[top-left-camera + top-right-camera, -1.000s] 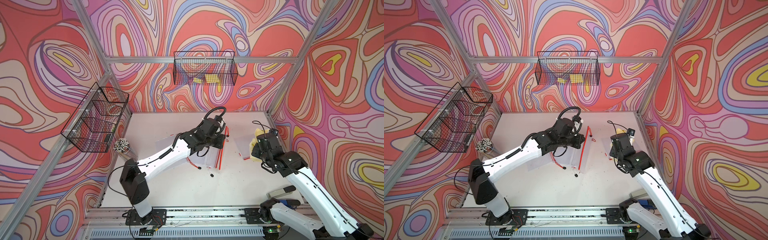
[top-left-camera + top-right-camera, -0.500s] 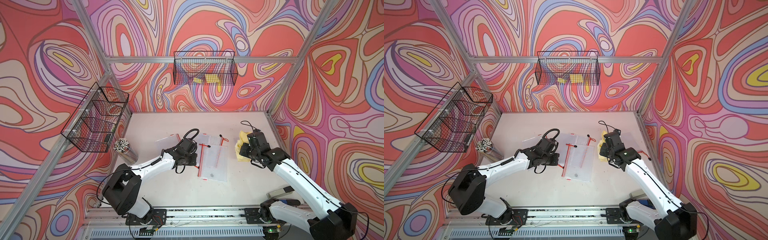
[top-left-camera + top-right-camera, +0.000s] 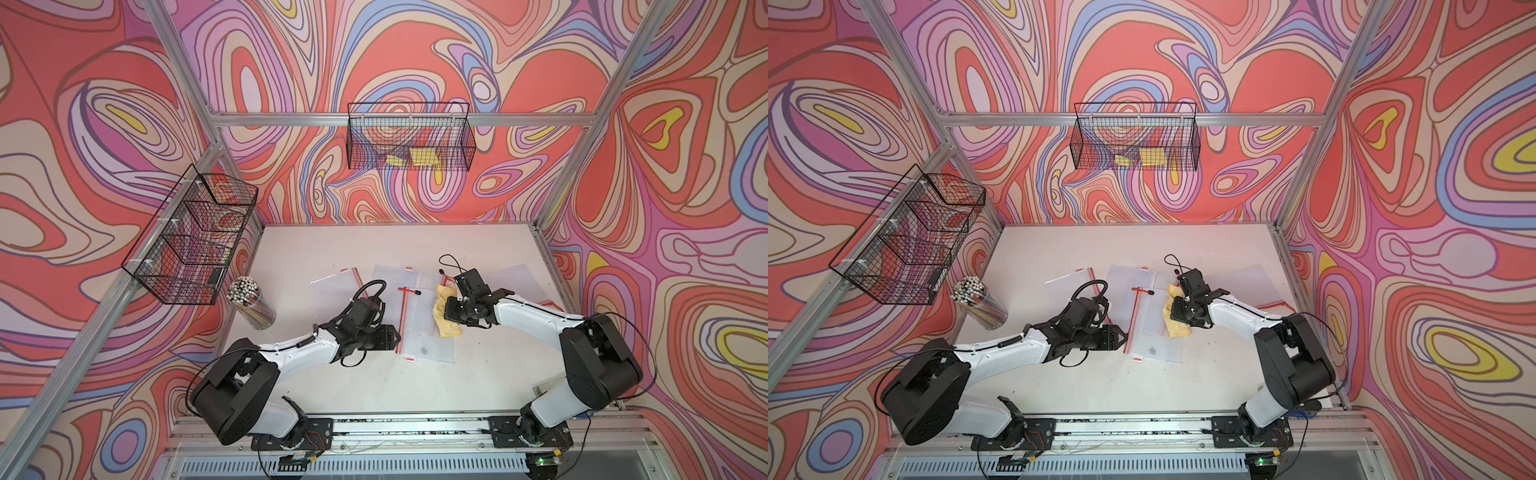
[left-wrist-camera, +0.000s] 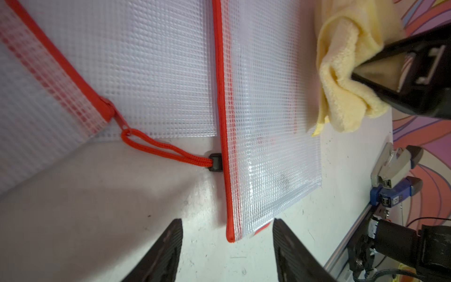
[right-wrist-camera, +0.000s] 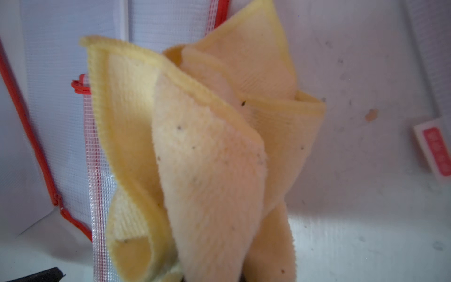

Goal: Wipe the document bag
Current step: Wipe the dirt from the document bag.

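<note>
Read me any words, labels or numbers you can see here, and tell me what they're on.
Nothing here reads clearly.
Red and white tag near the yellow cloth: print blurred, unreadable.
Corner tag on the document bag: too small.
Sticker on the blue connector: too small.

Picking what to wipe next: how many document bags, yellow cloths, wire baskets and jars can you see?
document bags: 4 told apart; overlap may hide another
yellow cloth: 1, held
wire baskets: 2
yellow pieces in the back one: 2, kind unclear
jar of sticks: 1
Total: 10
</note>
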Available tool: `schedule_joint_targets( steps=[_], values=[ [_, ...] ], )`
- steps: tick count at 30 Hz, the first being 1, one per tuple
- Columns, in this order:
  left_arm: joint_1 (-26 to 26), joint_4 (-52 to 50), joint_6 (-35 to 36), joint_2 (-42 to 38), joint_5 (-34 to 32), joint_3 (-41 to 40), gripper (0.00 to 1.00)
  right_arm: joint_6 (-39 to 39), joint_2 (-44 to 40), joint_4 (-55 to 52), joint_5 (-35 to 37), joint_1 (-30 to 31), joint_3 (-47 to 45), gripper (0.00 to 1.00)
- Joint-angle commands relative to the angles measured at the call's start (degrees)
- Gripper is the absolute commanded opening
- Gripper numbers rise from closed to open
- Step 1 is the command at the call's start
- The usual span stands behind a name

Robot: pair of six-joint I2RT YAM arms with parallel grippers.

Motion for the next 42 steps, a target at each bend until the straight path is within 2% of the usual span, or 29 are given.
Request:
schedule_joint_targets(
  steps=[1, 11, 13, 15, 18, 21, 23, 26, 29, 31, 33, 37, 42],
  values=[
    [0.0, 10.4, -2.7, 2.2, 5.9, -3.3, 0.61, -0.6, 2.6, 3.4, -1.2, 0.2, 1.0, 0.00],
    [-0.1, 20.3, -6.5, 8.2, 10.5, -7.1, 0.52, -0.4, 6.0, 4.2, -2.0, 0.8, 0.9, 0.00],
    [-0.1, 22.0, -7.3, 9.2, 11.3, -7.4, 0.45, -0.6, 5.6, 3.9, -1.6, 0.8, 1.1, 0.00],
    [-0.1, 22.2, -7.8, 9.2, 10.9, -7.8, 0.28, -0.9, 5.3, 3.1, -0.7, 1.0, 1.5, 0.00],
    [-0.1, 20.9, -7.5, 8.0, 9.5, -8.3, 0.15, -1.0, 4.4, 2.5, -0.2, 1.3, 1.6, 0.00],
    [-0.1, 18.2, -6.8, 6.8, 7.9, -8.2, 0.00, -1.0, 2.9, -0.6, 2.7, 5.0, 4.5, 0.00],
    [-0.1, 17.1, -6.9, 6.6, 7.1, -8.0, 0.00, -0.8, 2.9, -1.8, 2.3, 9.0, 7.4, 0.00],
    [-0.1, 16.2, -6.7, 7.2, 6.8, -7.4, 0.00, 2.2, 5.2, 2.7, -4.2, 13.3, 9.2, 0.00],
    [-0.1, 16.5, -7.1, 7.8, 6.8, -7.5, 0.00, 5.4, 9.2, 8.1, -8.7, 15.0, 9.5, 0.00],
    [-0.1, 17.1, -7.5, 7.5, 6.7, -8.1, 0.00, 6.3, 13.2, 8.6, -8.1, 15.0, 9.6, 0.00],
    [-0.1, 17.1, -7.7, 6.8, 6.4, -8.8, 0.00, 6.6, 15.1, 8.4, -5.7, 14.5, 9.8, 0.00],
    [-0.1, 14.9, -7.1, 4.4, 5.1, -9.5, 0.00, 6.0, 16.8, 8.3, -5.5, 11.4, 9.6, 0.00],
    [-0.1, 10.8, -5.7, 1.3, 3.3, -9.4, 0.00, 3.4, 16.4, 6.7, -4.5, 3.7, 6.9, 0.00]
  ],
)
